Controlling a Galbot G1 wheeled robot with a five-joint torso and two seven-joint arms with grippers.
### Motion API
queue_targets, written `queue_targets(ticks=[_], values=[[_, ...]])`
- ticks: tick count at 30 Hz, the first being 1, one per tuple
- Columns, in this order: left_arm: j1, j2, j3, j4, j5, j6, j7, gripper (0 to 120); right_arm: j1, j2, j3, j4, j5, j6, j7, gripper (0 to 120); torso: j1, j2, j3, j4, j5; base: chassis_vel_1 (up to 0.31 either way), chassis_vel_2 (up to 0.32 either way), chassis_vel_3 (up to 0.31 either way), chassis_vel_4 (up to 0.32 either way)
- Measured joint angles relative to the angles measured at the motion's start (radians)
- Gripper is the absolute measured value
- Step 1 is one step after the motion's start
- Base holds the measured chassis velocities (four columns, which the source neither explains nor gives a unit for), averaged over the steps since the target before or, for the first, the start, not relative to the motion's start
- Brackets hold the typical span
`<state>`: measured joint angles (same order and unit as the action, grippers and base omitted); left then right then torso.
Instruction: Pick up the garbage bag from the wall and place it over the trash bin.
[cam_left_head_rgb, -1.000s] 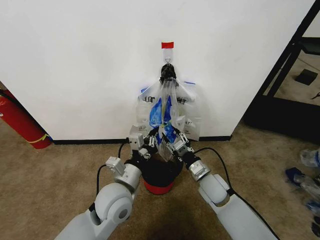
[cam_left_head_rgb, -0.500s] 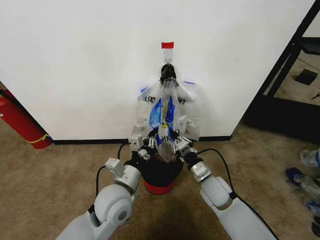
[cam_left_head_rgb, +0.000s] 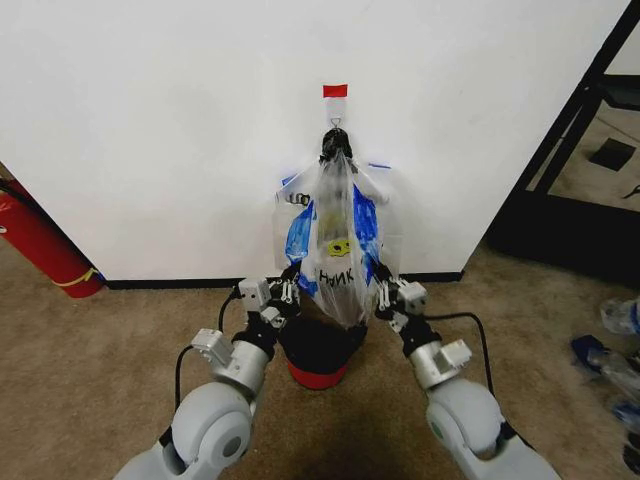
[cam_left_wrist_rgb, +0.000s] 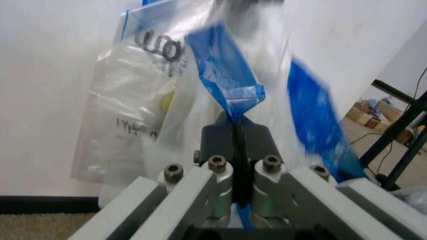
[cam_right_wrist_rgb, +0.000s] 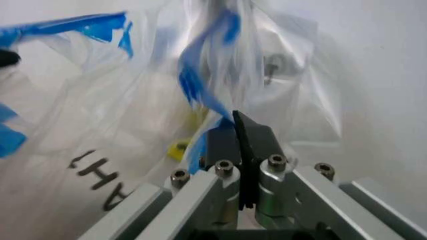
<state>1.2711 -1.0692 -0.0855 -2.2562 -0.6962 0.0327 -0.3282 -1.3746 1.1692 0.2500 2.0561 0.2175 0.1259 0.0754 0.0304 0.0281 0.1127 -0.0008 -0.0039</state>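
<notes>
Wall (cam_left_head_rgb: 150, 130), plain and white with a black strip along its foot, takes up most of the head view, and a small red tape strip (cam_left_head_rgb: 335, 90) sits high on it. Just below that tape hangs a bunch of matching bags (cam_left_head_rgb: 385, 215), gathered at a black knot (cam_left_head_rgb: 335, 145) and lying flat against the wall. The garbage bag (cam_left_head_rgb: 335, 265) hangs in front of that bunch, drawn outward from the wall into a wide clear pouch with its smiley face and black lettering facing the robot; its top seems to be gathered at the knot. Directly below the bag, near the foot of the wall, stands the trash bin (cam_left_head_rgb: 320, 350), black with a red base.

The left gripper (cam_left_head_rgb: 283, 296) is clamped on one blue handle at the bag's lower edge; the left wrist view shows the jaws pressed together on blue film. The right gripper (cam_left_head_rgb: 385, 295) is clenched likewise on the opposite side, with plastic pinched between its closed jaws.

Thin film is the risk, I judge: pulling down while the top is caught at the knot could tear a handle, drag the whole bunch loose, or let the bag slip and miss the bin's rim.
</notes>
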Motion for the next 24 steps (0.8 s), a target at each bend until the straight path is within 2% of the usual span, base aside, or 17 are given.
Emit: queue_targets(ticks=[6,15,24], values=[[0.029,0.0,-0.003,-0.019,0.021,-0.006,0.002,0,-0.09,0.005,0.041,0.029,-0.019,0.036,-0.01,0,0.0,0.0,0.0,-0.0001,0.0,0.0,0.0,0.0,0.0],[0.086,0.008,-0.022,-0.122,0.067,-0.026,0.018,0,-0.168,0.028,0.113,0.162,-0.018,0.061,-0.012,0,0.0,0.0,0.0,0.0001,0.0,0.0,0.0,0.0,0.0],[0.056,-0.024,-0.01,-0.052,0.086,-0.065,0.032,0,-0.08,0.047,0.078,0.12,-0.002,0.057,-0.009,0,0.0,0.0,0.0,0.0,-0.0001,0.0,0.0,0.0,0.0]])
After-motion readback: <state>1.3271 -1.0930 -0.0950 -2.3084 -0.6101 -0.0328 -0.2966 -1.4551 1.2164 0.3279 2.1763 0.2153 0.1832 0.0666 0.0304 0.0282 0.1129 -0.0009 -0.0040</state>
